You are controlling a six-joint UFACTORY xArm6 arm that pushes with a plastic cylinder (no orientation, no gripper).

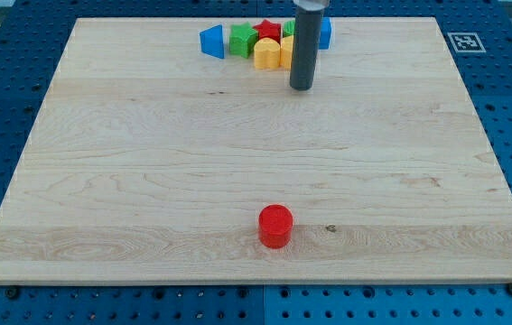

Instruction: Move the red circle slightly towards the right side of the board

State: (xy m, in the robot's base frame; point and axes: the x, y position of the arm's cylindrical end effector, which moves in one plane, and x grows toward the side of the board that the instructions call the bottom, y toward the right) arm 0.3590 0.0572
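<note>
Camera view: my tip (302, 88) stands far from the red circle (274, 226), the push seemingly not yet begun.

I see the rod's bare end holding nothing, just below the block cluster (265, 42) at the view's top. The red circle, a short, smooth cylinder, sits alone near the board (147, 181)'s bottom edge, about mid-width. I judge the whole rightward nudge remains.

A blue triangle (211, 41), green block (242, 40), red star (268, 31) and yellow blocks (267, 54) are clustered at the tabletop's (147, 181) top edge.
</note>
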